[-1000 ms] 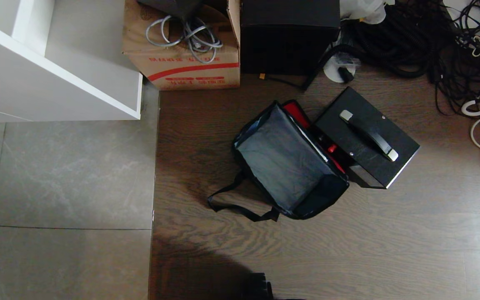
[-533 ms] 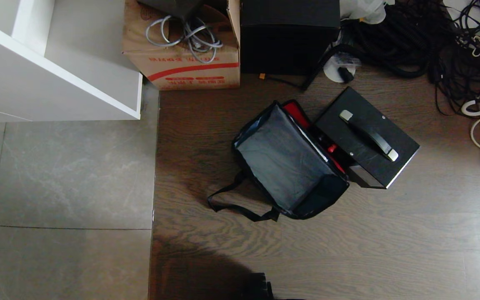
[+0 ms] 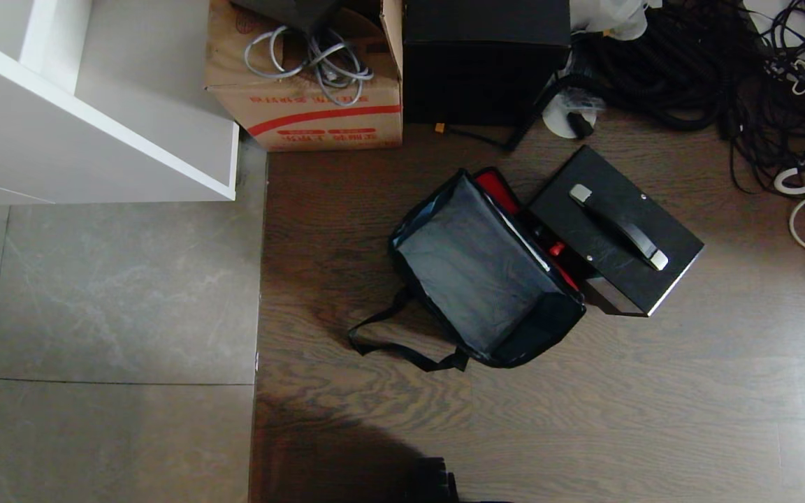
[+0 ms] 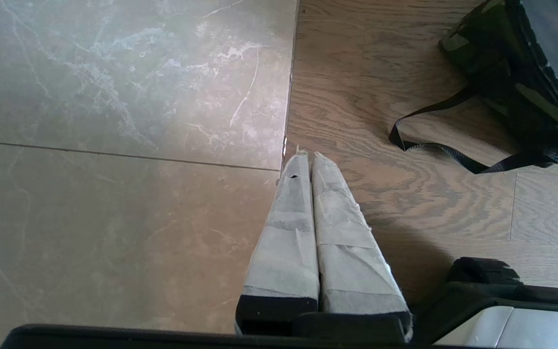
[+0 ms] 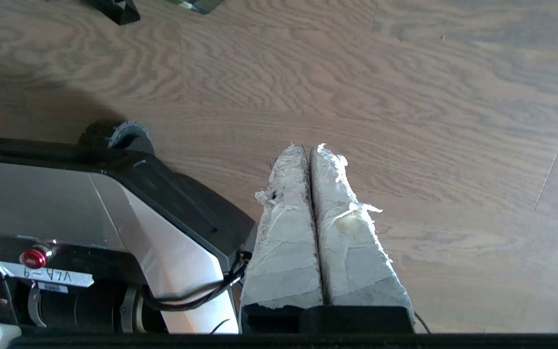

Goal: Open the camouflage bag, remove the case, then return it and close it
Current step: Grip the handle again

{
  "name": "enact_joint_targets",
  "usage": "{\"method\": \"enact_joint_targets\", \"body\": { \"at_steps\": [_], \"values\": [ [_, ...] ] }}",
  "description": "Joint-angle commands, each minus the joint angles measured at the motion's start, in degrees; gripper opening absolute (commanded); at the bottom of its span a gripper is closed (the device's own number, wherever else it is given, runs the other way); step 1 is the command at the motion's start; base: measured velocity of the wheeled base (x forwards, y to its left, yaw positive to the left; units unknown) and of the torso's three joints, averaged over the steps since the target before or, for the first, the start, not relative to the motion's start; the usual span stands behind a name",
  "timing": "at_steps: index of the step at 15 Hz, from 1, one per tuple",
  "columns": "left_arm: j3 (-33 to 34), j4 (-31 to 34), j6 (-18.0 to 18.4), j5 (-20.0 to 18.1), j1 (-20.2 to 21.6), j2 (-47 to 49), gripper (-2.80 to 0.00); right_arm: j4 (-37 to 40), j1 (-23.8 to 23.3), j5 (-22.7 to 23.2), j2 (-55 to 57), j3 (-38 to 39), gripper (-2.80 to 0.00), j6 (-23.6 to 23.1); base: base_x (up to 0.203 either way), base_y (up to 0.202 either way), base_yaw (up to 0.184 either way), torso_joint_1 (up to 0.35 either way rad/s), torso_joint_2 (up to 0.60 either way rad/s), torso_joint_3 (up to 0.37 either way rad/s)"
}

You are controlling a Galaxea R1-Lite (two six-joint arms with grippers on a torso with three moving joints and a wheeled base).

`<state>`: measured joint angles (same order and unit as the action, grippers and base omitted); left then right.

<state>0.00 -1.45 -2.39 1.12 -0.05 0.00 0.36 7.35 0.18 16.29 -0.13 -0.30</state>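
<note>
Two steps look done from the head view: camouflage bag gapes open mid-floor, case out, touching its side. Left wrist: left gripper pressed together. Right wrist: right gripper likewise. Returning, zipping remain.

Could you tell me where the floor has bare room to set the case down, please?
Bare wood runs from the camouflage bag and case toward the robot; the grey tiles beside the bag's strap are free. Behind the case, cables, the cardboard box and black box crowd it.
</note>
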Motion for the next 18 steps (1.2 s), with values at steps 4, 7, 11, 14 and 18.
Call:
{"method": "enact_joint_targets", "body": {
  "at_steps": [4, 7, 11, 14, 18],
  "values": [
    [0.4, 0.0, -0.1, 0.0, 0.0, 0.0, -2.80, -0.7, 2.0, 0.3, 0.1, 0.2, -2.80, -2.2, 0.000, 0.000, 0.000, 0.000, 0.00, 0.000],
    [0.4, 0.0, 0.0, 0.0, 0.0, 0.0, -2.80, -0.6, -3.3, 0.5, 0.5, 0.1, -2.80, -2.3, 0.000, 0.000, 0.000, 0.000, 0.00, 0.000],
    [0.4, 0.0, 0.0, 0.0, 0.0, 0.0, -2.80, -0.6, -6.3, 0.6, -3.5, 0.1, -2.80, -2.4, 0.000, 0.000, 0.000, 0.000, 0.00, 0.000],
    [0.5, 0.0, 0.0, 0.0, 0.0, 0.0, -2.80, -0.5, -6.5, 0.5, -12.7, 0.1, -2.80, -2.2, 0.000, 0.000, 0.000, 0.000, 0.00, 0.000],
    [0.5, 0.0, 0.0, 0.0, 0.0, 0.0, -2.80, -0.4, -6.6, 0.3, -16.3, 0.1, -2.80, -0.3, 0.000, 0.000, 0.000, 0.000, 0.00, 0.000]
  ]
}}
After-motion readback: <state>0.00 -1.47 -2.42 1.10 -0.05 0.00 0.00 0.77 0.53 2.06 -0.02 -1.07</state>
